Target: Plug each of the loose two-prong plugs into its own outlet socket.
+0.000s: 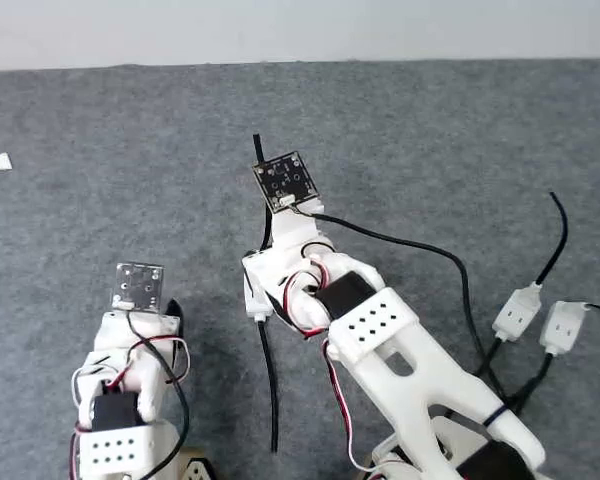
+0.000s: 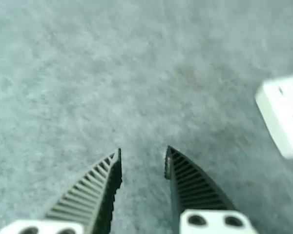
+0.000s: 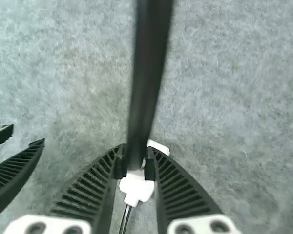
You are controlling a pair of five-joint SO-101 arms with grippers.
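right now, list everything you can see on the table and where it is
table: one, grey, under everything
plug: one, black, between the right gripper's fingers, near the table's middle
cable: one, black, running from the held plug across the table
outlet sockets: three, white, on black leads, one below the held plug, two side by side at the table's right; another white piece is cut off by the edge
scraps: two, white, far left of the table
left gripper: one, black fingers, open, over bare table
right gripper: one, black fingers, shut on the plug
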